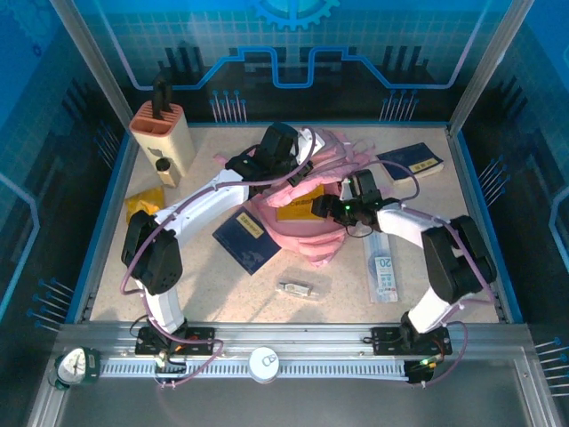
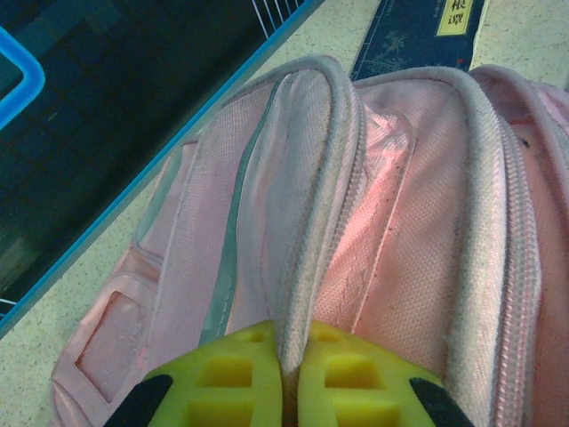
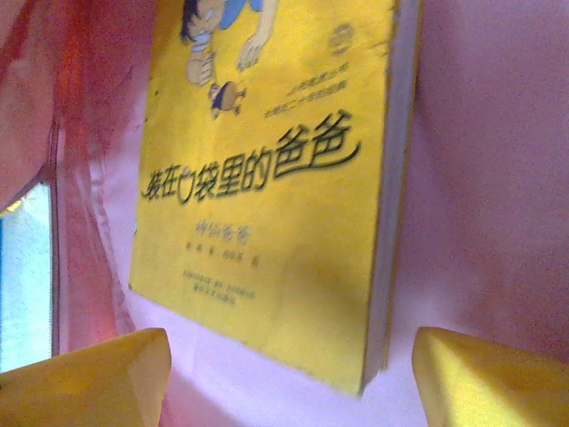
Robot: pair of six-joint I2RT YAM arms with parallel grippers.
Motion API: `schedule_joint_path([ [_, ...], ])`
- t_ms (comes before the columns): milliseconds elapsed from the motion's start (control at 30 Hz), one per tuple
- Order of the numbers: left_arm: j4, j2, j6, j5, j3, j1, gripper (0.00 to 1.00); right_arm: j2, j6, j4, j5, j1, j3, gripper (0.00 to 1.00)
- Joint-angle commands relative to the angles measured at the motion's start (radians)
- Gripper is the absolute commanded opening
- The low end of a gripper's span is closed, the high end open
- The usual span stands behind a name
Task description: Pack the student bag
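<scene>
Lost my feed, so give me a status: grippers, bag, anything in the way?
Left gripper shut on rim of bag. Right gripper open, yellow book lying in bag before it. Blue book on table beside bag, not in the way.

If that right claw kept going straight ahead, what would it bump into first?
Most likely the yellow book lying inside the pink bag. The right gripper has its open fingers framing it, though depth is unclear.
</scene>
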Motion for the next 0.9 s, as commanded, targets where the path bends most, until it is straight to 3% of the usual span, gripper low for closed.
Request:
schedule_joint_path([
  [0,0.153,-0.083,-0.002,0.014,0.008,0.005,0.00,-0.077,-0.069,-0.126,0.114,0.048,-0.058,0.69],
  [100,0.157,-0.077,-0.008,0.020,0.012,0.005,0.00,-0.053,-0.045,-0.079,0.091,0.082,-0.085,0.57],
  [167,0.144,-0.072,-0.013,0.022,0.024,0.004,0.00,-0.010,-0.027,-0.041,0.077,0.101,-0.078,0.43],
  [233,0.144,-0.070,-0.013,0.023,0.023,0.004,0.00,0.019,-0.022,0.019,0.088,0.119,-0.074,0.34],
  [467,0.140,-0.055,-0.024,0.036,0.028,0.003,0.00,0.092,-0.048,0.208,0.216,0.104,-0.016,0.14],
  [567,0.138,-0.055,-0.019,0.032,0.027,0.004,0.00,0.121,-0.066,0.223,0.281,0.077,0.032,0.12],
  [700,0.131,-0.056,-0.003,0.012,0.027,0.005,0.00,0.116,-0.088,0.189,0.267,0.058,0.048,0.12],
  [867,0.146,-0.035,-0.005,-0.003,0.030,0.006,0.00,-0.009,-0.129,0.214,0.187,0.065,-0.075,0.23],
])
